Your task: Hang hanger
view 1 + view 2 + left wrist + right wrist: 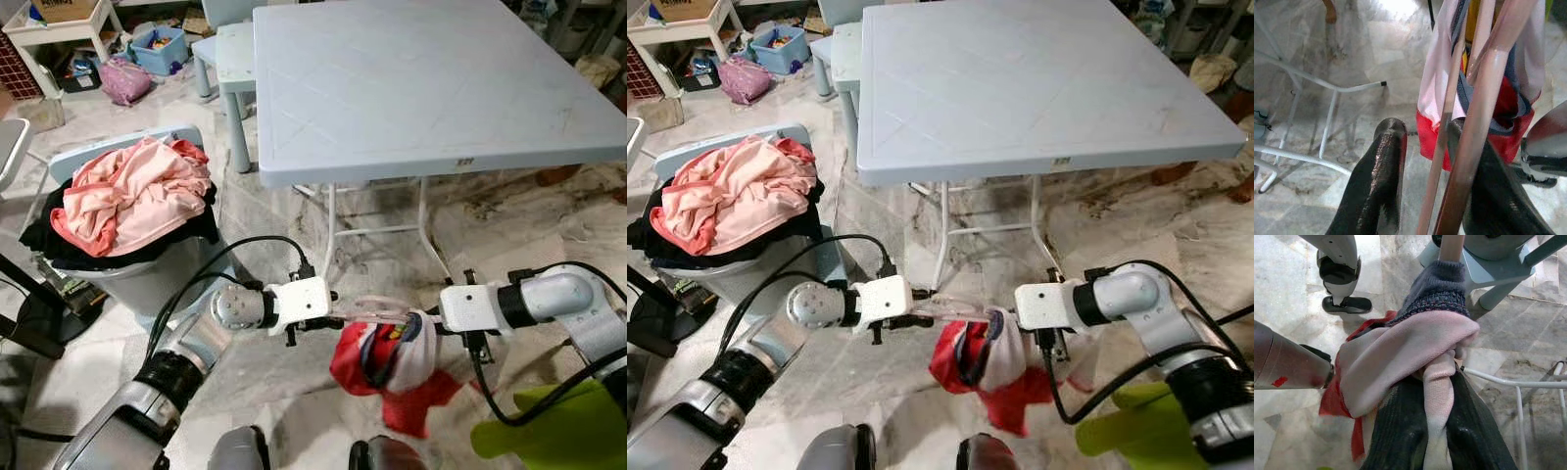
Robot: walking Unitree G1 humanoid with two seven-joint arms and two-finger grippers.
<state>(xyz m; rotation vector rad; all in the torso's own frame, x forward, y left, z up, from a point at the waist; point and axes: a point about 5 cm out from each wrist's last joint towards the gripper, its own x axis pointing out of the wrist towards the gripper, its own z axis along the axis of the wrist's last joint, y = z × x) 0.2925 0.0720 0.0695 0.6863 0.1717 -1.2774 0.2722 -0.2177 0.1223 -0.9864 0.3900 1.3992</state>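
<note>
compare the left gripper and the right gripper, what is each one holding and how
The left gripper is open at the bare pink hanger bar; the right gripper pinches the red and white garment bunched over it. Left fingers show bare beside the rod; right fingers are partly wrapped in cloth. Both face each other, level, before the table.

hanger (377,308): far end hidden under shirt (402,367) | right pincer (1437,431): fingertips seemingly cloth-covered

Hanger (370,309): translucent pink plastic, held roughly level above marble floor, in front of table. Red, pink-white garment with dark navy neckband (397,364) bunched over hanger's right end, hanging down in loose folds; hook not visible, left end bare
</note>
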